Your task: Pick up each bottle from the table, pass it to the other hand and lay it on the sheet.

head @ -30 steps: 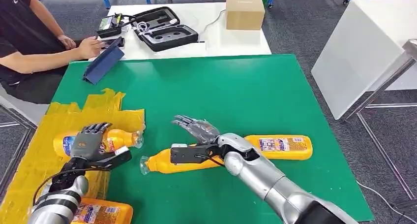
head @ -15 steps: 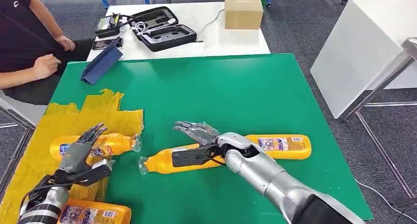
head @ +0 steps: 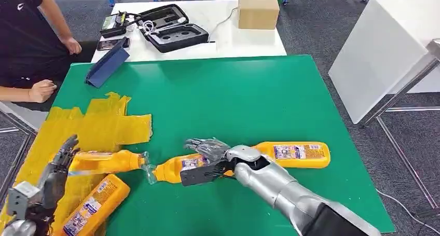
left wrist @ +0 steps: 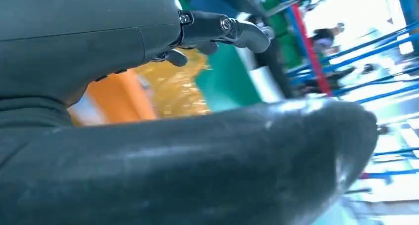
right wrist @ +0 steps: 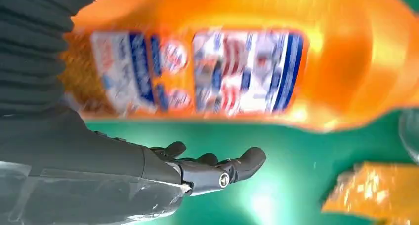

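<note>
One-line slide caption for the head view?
Right robot hand over an orange bottle on the green table; two bottles on the yellow sheet.

Orange bottle (right wrist: 237, 62) seen close and blurred, its printed label (right wrist: 197, 71) facing the camera. Right hand (right wrist: 197, 173) held open beside it, fingers (right wrist: 247, 160) extended over the green bench (right wrist: 276, 185). Yellow sheet (right wrist: 375, 190) glimpsed at one corner.

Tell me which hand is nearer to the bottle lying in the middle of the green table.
The right hand: it is right over the middle bottle, fingers extended over the green table beside it. The left hand is off at the edge of the yellow sheet, well apart from that bottle.
</note>
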`<state>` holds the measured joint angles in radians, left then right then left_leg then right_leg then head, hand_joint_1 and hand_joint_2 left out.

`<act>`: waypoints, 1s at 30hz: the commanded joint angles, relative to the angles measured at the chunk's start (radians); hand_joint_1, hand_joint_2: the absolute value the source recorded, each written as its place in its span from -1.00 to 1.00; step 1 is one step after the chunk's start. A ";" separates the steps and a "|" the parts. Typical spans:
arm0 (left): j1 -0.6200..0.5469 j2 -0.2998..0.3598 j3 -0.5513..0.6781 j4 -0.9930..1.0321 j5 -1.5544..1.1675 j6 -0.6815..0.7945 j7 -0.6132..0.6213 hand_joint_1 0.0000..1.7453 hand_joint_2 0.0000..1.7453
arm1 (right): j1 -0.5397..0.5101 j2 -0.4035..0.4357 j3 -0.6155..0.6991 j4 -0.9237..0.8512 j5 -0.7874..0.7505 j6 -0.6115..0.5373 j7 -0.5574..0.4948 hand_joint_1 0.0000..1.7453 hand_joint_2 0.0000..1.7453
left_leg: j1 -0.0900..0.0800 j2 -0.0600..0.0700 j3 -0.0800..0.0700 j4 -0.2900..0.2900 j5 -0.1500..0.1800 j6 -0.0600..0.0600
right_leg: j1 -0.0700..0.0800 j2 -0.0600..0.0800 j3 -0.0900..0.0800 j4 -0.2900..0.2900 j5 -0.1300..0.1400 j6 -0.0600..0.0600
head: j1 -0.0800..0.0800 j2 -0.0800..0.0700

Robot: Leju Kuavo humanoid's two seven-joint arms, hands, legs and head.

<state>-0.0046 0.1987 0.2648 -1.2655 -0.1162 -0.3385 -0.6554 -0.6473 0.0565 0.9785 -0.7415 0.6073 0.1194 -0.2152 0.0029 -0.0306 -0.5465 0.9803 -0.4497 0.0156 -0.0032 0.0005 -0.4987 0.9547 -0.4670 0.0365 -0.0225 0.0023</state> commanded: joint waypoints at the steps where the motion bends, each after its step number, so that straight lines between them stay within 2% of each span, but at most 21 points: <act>1: 0.011 -0.121 0.160 -0.178 0.124 -0.165 -0.043 -1.00 -1.00 | -0.045 0.056 0.113 0.213 0.047 0.001 0.018 -1.00 1.00 | 0.002 0.005 -0.002 0.001 -0.001 0.000 | 0.002 0.002 -0.001 -0.001 0.000 0.000 | 0.000 0.000; 10: 0.009 -0.130 0.171 -0.186 0.114 -0.172 -0.043 -1.00 -1.00 | -0.039 0.068 0.125 0.247 0.061 -0.002 0.023 -1.00 1.00 | 0.001 0.003 0.000 -0.001 0.000 -0.001 | 0.000 0.000 -0.001 -0.002 0.001 0.000 | 0.000 0.000; 15: 0.010 -0.153 0.199 -0.194 0.158 -0.236 -0.043 -1.00 -1.00 | -0.052 0.081 0.171 0.298 0.125 -0.004 0.060 -1.00 1.00 | 0.002 0.005 0.003 -0.001 0.000 -0.001 | 0.001 0.001 0.001 -0.003 0.001 0.000 | 0.000 0.000; 16: 0.011 -0.159 0.205 -0.201 0.170 -0.251 -0.043 -1.00 -1.00 | -0.056 0.081 0.175 0.307 0.131 -0.001 0.063 -0.74 1.00 | 0.002 0.004 0.002 -0.001 0.001 -0.001 | 0.001 0.000 0.002 -0.003 0.001 0.000 | 0.000 0.000; 17: 0.007 -0.165 0.206 -0.204 0.155 -0.250 -0.043 -1.00 -1.00 | -0.061 0.078 0.176 0.315 0.133 0.013 0.064 0.96 1.00 | 0.002 0.004 0.004 -0.001 0.000 -0.001 | 0.001 0.000 0.003 -0.003 0.001 0.000 | 0.000 0.000; 23: -0.006 -0.180 0.190 -0.158 0.195 -0.293 -0.043 -1.00 -1.00 | -0.064 0.061 0.146 0.311 0.114 0.016 0.060 1.00 1.00 | 0.001 0.003 0.008 -0.001 0.000 -0.001 | 0.000 -0.001 0.004 -0.002 0.001 0.000 | 0.000 0.000; 26: -0.005 -0.182 0.187 -0.161 0.196 -0.293 -0.043 -1.00 -1.00 | -0.065 0.061 0.144 0.309 0.112 0.018 0.062 1.00 1.00 | 0.002 0.003 0.006 -0.001 0.001 -0.002 | 0.001 -0.001 -0.005 -0.003 0.002 -0.001 | 0.000 0.000; 30: -0.005 -0.182 0.187 -0.161 0.196 -0.293 -0.043 -1.00 -1.00 | -0.065 0.061 0.144 0.309 0.112 0.018 0.062 1.00 1.00 | 0.001 0.003 0.008 -0.001 0.000 -0.002 | 0.000 -0.001 -0.003 -0.003 0.000 -0.001 | 0.000 0.000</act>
<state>0.0166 0.0587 0.4410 -1.4752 0.0778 -0.6298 -0.6554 -0.7268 0.1362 1.0964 -0.5112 0.7202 0.1244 -0.1583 0.0034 -0.0272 -0.5379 0.9802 -0.4511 0.0142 -0.0031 0.0018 -0.5024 0.9534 -0.4671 0.0356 -0.0225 0.0023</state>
